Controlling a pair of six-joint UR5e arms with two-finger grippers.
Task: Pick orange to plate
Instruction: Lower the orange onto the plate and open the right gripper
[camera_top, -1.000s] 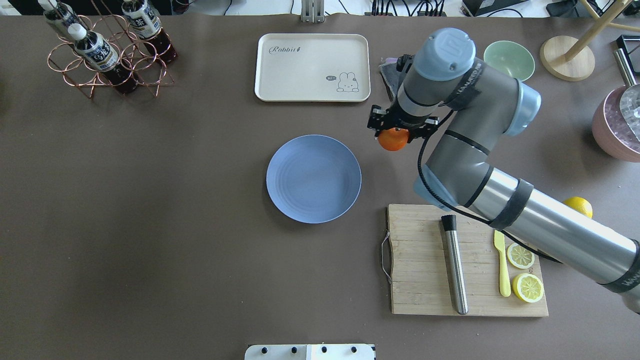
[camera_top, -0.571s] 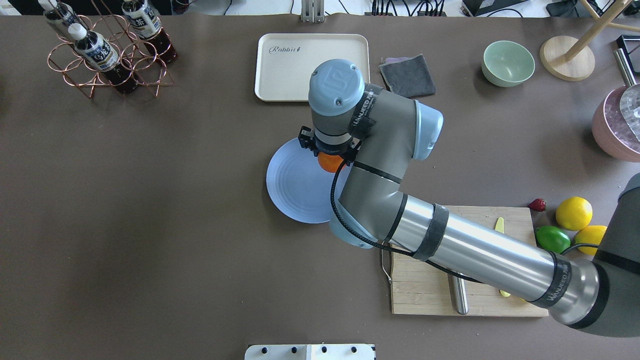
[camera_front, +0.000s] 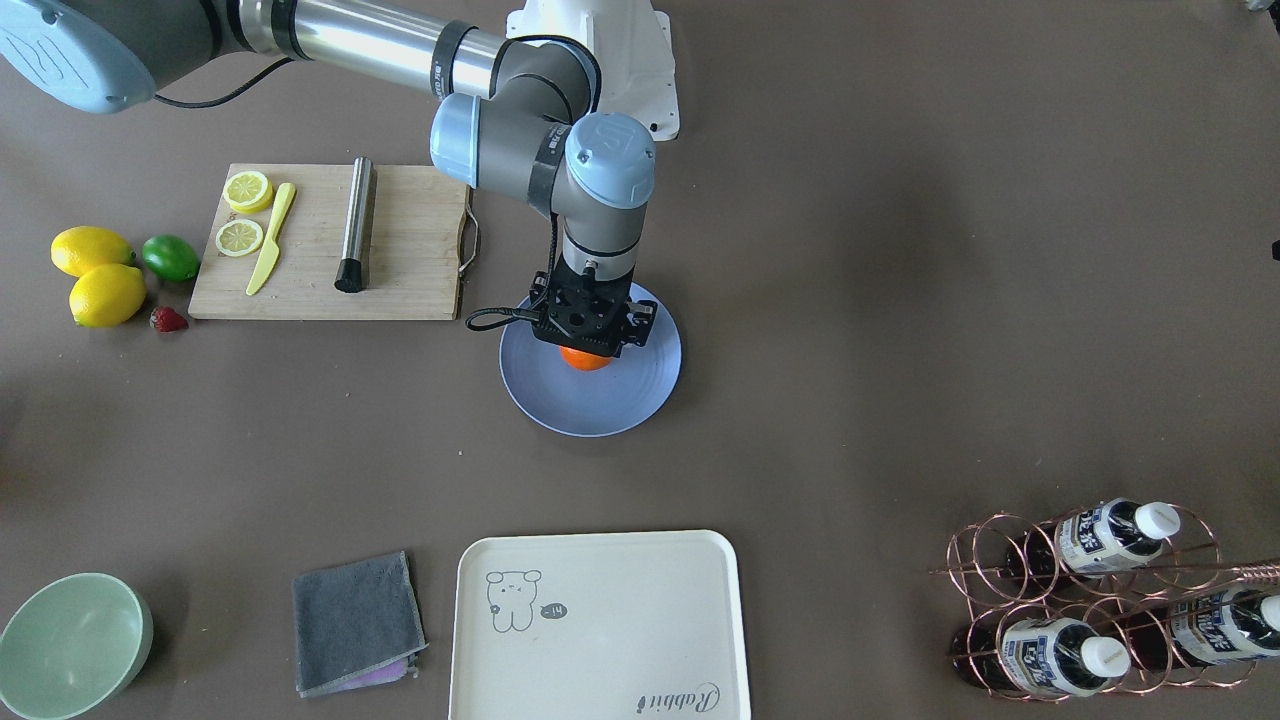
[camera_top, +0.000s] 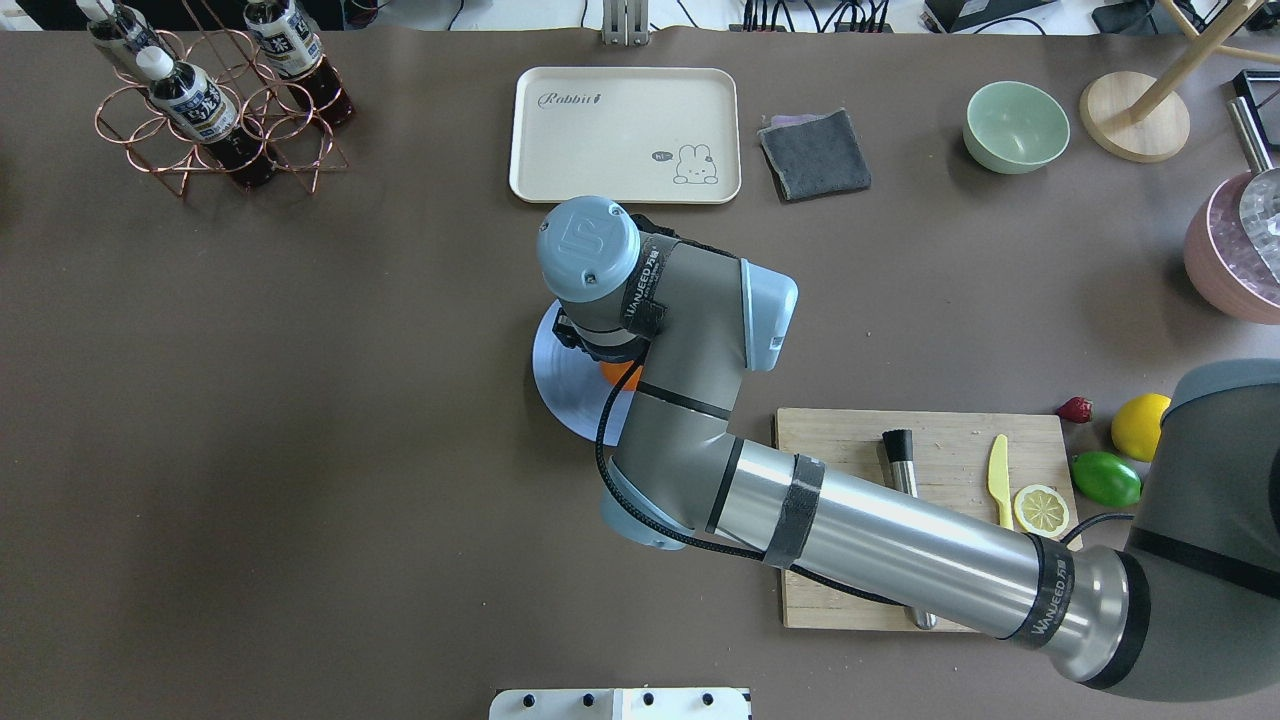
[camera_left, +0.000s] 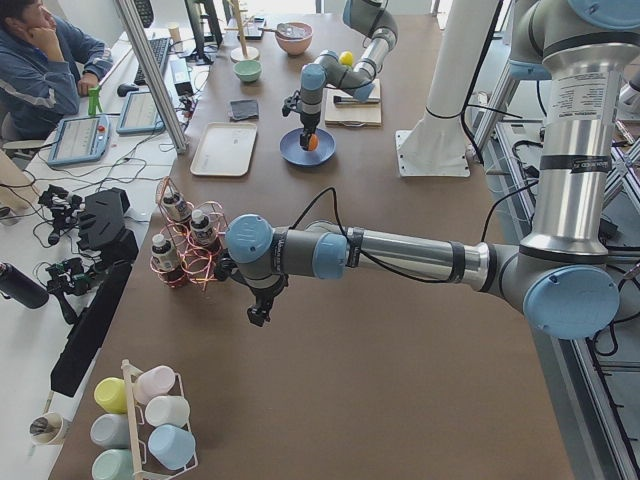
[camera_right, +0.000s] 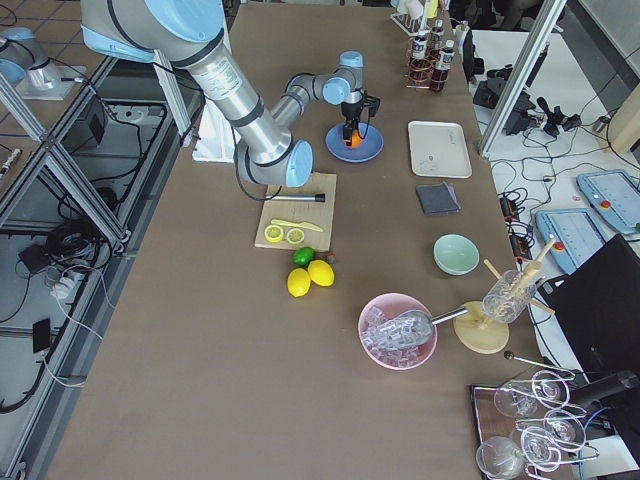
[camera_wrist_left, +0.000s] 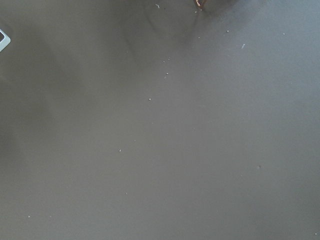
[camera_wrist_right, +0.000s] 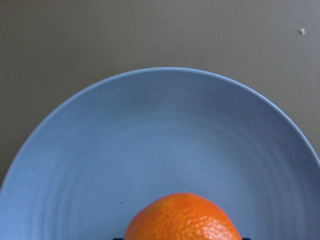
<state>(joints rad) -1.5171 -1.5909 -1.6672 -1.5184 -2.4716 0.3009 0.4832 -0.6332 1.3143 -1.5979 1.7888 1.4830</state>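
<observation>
The bright orange (camera_front: 586, 359) sits low over the middle of the periwinkle-blue plate (camera_front: 600, 405), with my right gripper (camera_front: 588, 338) pointing straight down and shut on it. From overhead the wrist covers most of the fruit, so only a sliver of the orange (camera_top: 612, 371) shows above the plate (camera_top: 560, 372). In the right wrist view the orange (camera_wrist_right: 182, 217) fills the bottom centre with the plate (camera_wrist_right: 160, 135) spread beneath; whether it touches the plate I cannot tell. My left gripper (camera_left: 258, 316) hangs over bare table near the bottle rack, seen only from the side, so its state is unclear.
A cutting board (camera_front: 410, 255) with a steel rod, a yellow knife and lemon slices lies close beside the plate. Lemons (camera_front: 105, 295), a lime (camera_front: 170, 257) and a strawberry lie beyond it. The cream tray (camera_front: 600, 620), grey cloth (camera_front: 355, 620), green bowl (camera_front: 70, 645) and bottle rack (camera_front: 1090, 600) stand farther off.
My right arm has swung across from near the grey cloth to over the plate, carrying the orange, and now stands above the plate's middle.
</observation>
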